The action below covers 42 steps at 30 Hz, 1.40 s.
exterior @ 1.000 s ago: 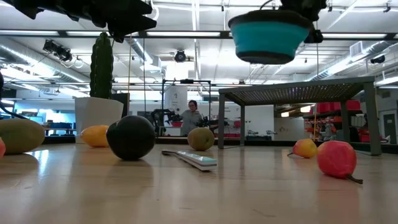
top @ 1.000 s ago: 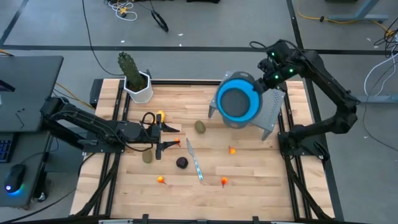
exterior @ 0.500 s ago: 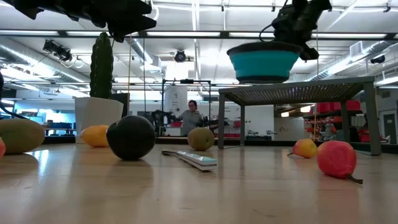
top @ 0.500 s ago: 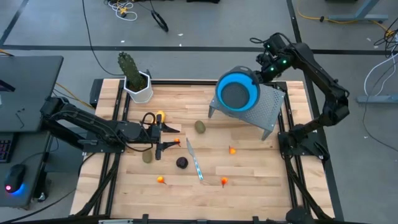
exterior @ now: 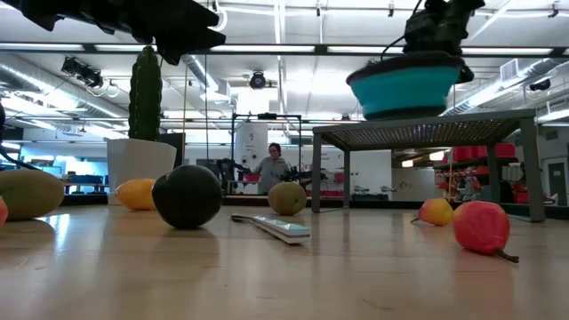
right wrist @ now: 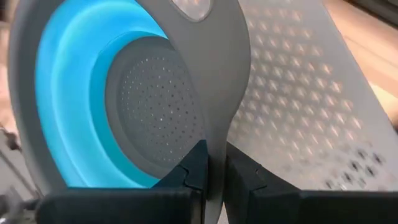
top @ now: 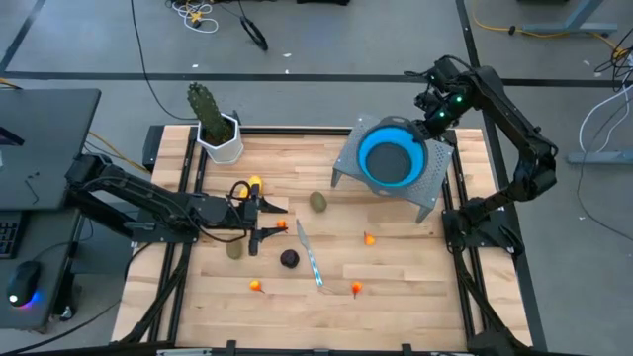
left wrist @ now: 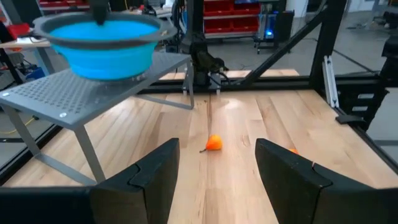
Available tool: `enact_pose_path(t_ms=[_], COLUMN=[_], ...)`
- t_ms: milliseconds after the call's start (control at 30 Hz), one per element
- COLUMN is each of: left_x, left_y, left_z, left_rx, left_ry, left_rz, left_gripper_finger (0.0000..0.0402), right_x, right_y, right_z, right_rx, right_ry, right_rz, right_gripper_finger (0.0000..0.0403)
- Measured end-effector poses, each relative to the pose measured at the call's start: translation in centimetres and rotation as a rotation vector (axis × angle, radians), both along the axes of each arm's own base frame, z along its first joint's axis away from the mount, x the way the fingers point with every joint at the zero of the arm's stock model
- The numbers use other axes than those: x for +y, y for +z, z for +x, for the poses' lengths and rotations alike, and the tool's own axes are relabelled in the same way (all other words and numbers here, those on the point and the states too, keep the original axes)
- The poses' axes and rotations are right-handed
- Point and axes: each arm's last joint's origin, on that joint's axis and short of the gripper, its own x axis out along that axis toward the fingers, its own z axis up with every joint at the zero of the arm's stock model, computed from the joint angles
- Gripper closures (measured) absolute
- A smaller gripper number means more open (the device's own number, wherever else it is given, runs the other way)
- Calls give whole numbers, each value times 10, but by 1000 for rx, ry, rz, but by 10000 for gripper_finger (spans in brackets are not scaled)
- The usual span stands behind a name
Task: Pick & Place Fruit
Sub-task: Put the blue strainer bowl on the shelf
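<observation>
Around the silvery-blue knife [top: 311, 255] on the wooden table [top: 415, 277] lies the fruit: a dark purple ball [top: 289, 259] just beside it, an olive-brown oval [top: 318, 202] behind it, tiny orange pieces [top: 369, 238] near. The left gripper [top: 259, 220], fingers spread and empty, hovers beside the knife. The right gripper [top: 427, 127] pinches the blue colander [top: 393, 161] rim over a perforated metal stand [top: 427, 183].
</observation>
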Motion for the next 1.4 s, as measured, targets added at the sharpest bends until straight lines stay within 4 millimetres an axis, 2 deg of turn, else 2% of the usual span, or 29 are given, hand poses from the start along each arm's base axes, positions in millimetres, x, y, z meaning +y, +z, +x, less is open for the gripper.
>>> enact_pose_path(t_ms=[267, 400, 667, 933, 1067, 1400], left_x=[0, 0, 0, 0, 0, 0], left_y=[0, 0, 2, -2, -9, -7], left_z=[0, 0, 0, -1, -3, -2], left_rx=[-4, -5, -18, -11, 9, -11], left_ry=[3, 3, 2, -16, -9, -11], left_rz=[-21, -21, -20, -24, -23, -29], left_gripper_finger=[180, 180, 180, 180, 180, 180], right_x=[-2, -5, -21, -30, -32, -31], right_y=[7, 7, 12, -5, -5, -7], right_z=[-22, -26, -5, 11, 12, 8], right_rx=[-1, -8, -224, -155, -164, -113], right_ry=[-60, -76, -102, -81, -91, -100], right_rz=[-37, -40, -126, -52, -63, -60], right_gripper_finger=[368, 368, 368, 368, 368, 368])
